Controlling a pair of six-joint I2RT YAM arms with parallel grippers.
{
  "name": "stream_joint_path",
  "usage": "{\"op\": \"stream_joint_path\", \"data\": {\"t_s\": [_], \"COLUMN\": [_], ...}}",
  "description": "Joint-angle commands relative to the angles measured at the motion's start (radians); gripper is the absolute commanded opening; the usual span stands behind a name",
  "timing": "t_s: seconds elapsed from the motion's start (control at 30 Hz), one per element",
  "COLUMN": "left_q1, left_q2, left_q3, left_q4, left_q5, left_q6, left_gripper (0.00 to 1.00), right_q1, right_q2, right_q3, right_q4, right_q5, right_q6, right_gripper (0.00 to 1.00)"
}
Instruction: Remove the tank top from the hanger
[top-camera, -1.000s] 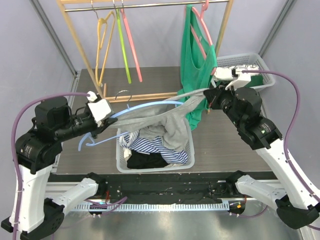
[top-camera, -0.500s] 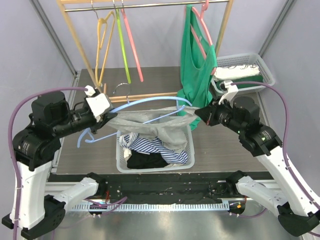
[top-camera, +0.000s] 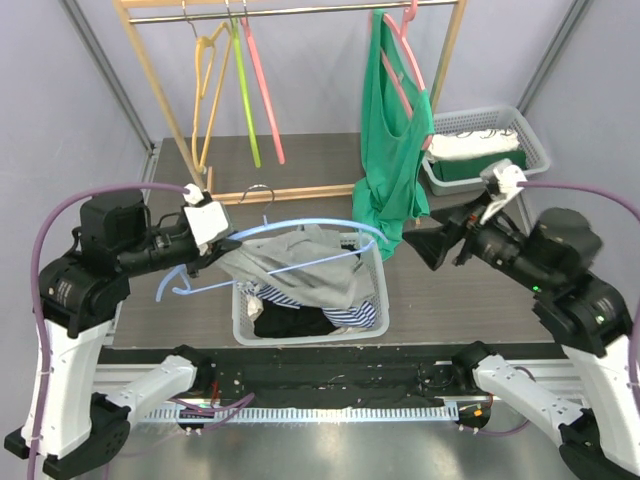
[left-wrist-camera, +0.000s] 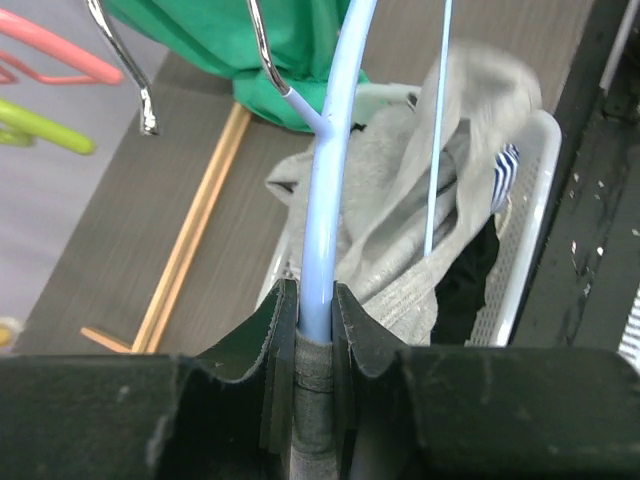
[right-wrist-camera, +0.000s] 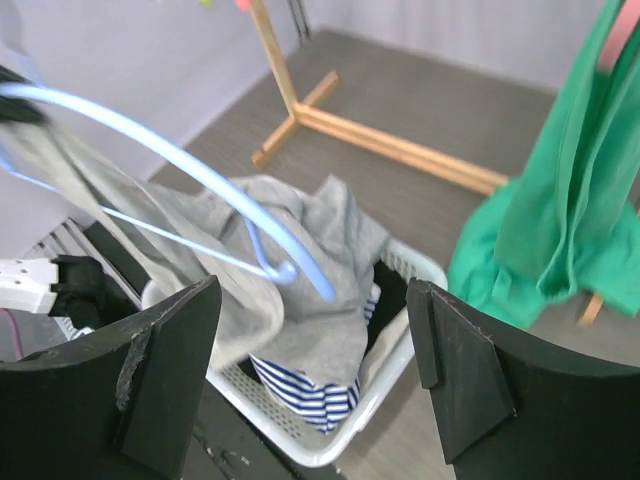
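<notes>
Five hangers (top-camera: 300, 225), two baskets (top-camera: 240, 325), two tops (top-camera: 385, 150)

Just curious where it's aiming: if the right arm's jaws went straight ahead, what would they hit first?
Probably the curved end of the blue hanger, with the grey tank top draped just behind it, though depth is hard to judge.

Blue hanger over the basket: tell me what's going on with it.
The left gripper is shut on the blue hanger, with some grey cloth pinched alongside. The grey tank top hangs from that end and sags into the white basket below; the hanger's far end is bare. The right gripper is open and empty, off to the side. The top is not fully free.
</notes>
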Motion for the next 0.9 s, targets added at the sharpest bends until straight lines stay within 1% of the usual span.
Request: {"op": "stream_joint_path", "data": {"t_s": [0.0, 0.13, 0.17, 0.23, 0.33, 0.43, 0.57, 0.73, 0.87], "left_q1": [0.004, 0.003, 0.001, -0.01, -0.022, -0.034, -0.046, -0.048, -0.054], "left_q2": [0.016, 0.073, 0.087, 0.137, 0.196, 0.214, 0.216, 0.22, 0.251], "left_q3": [-0.022, 0.029, 0.059, 0.107, 0.185, 0.204, 0.197, 0.213, 0.271], "left_q4": [0.016, 0.027, 0.034, 0.028, -0.013, -0.044, -0.098, -0.122, -0.127], "left_q5": [0.103, 0.126, 0.146, 0.163, 0.199, 0.223, 0.235, 0.243, 0.243], "left_q6": [0.069, 0.084, 0.086, 0.095, 0.158, 0.191, 0.273, 0.319, 0.324], "left_gripper": [0.0, 0.0, 0.0, 0.0, 0.0, 0.0, 0.0, 0.0, 0.0], "right_q1": [-0.004, -0.002, -0.002, -0.002, -0.002, -0.002, -0.002, -0.002, -0.002], "right_q2": [-0.012, 0.031, 0.039, 0.075, 0.134, 0.186, 0.204, 0.217, 0.226], "right_q3": [0.111, 0.16, 0.162, 0.154, 0.179, 0.222, 0.252, 0.235, 0.203], "right_q4": [-0.013, 0.004, 0.022, 0.088, 0.117, 0.118, 0.119, 0.121, 0.133], "right_q5": [-0.084, -0.173, -0.238, -0.301, -0.401, -0.463, -0.539, -0.621, -0.664], "right_q6": [-0.113, -0.172, -0.173, -0.175, -0.189, -0.211, -0.222, -0.21, -0.198], "right_gripper": [0.84, 0.84, 0.82, 0.8, 0.77, 0.77, 0.77, 0.77, 0.76]}}
